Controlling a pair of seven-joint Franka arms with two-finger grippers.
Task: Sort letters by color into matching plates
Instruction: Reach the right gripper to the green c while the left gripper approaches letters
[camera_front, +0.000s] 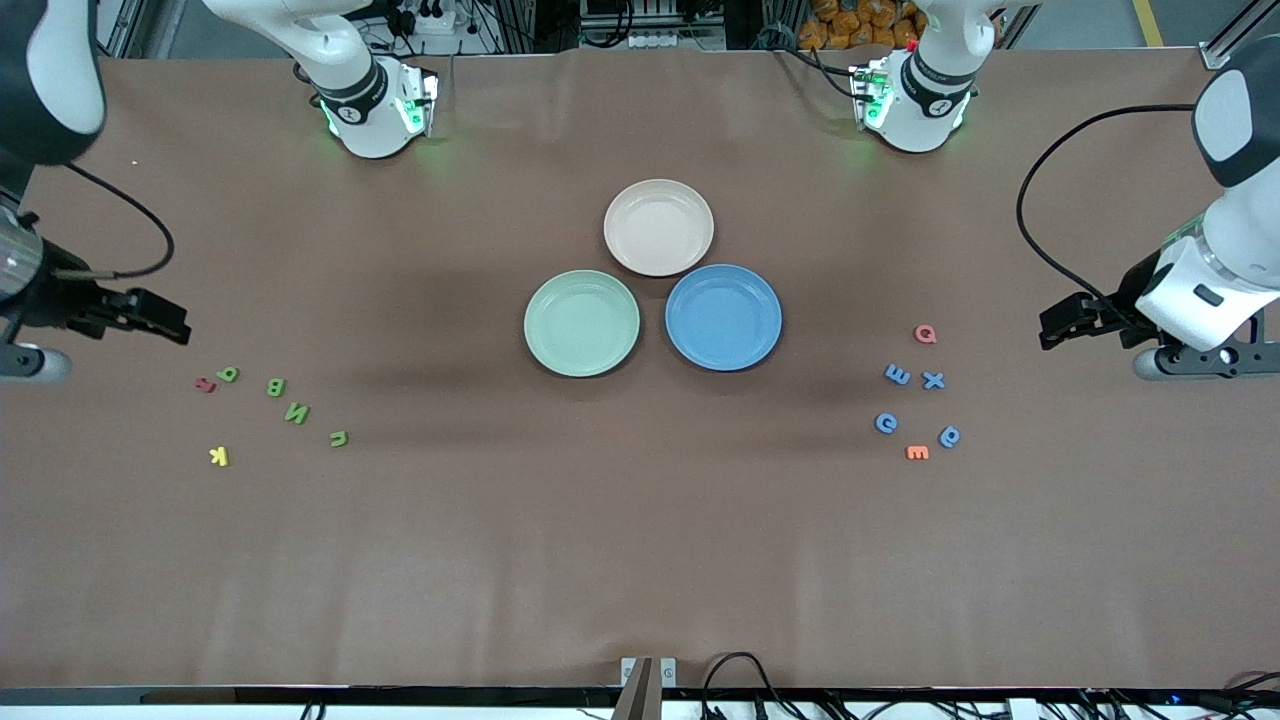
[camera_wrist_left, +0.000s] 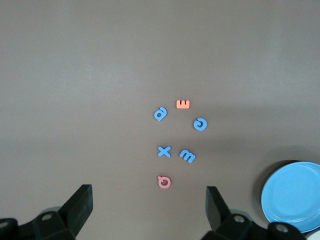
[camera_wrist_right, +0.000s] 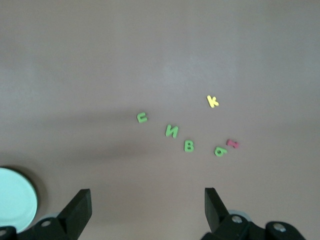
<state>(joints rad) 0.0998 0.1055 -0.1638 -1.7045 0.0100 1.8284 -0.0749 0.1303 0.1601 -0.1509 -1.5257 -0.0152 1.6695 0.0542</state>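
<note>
- Nothing is sorted yet: the green plate (camera_front: 581, 323), blue plate (camera_front: 723, 317) and beige plate (camera_front: 658, 227) sit bare in a cluster mid-table, the beige one farthest from the front camera.
- The four green letters (camera_front: 296, 412) lie scattered toward the right arm's end of the table, in the front view at about 8 o'clock from the green plate and well apart from it. A red letter (camera_front: 206, 384) and a yellow letter (camera_front: 219, 456) lie among them.
- The four blue letters (camera_front: 933, 380) lie toward the left arm's end, at about 4 o'clock from the blue plate. A pink letter (camera_front: 925, 334) and an orange letter (camera_front: 917, 452) sit close by.
- The left end effector (camera_wrist_left: 149, 206) hangs released, fingers spread wide and empty, over bare table just beside the blue group; in its wrist view the pink letter lies nearest the gap between the fingers.
- The right end effector (camera_wrist_right: 148, 206) likewise hangs released and empty over the table beside the green group.
- The step in hand looks like the opening approach, before any pick.
- The next move calls for each arm to drop over one letter of its colour, close on it without nudging neighbours, and skip the off-colour ones.
</note>
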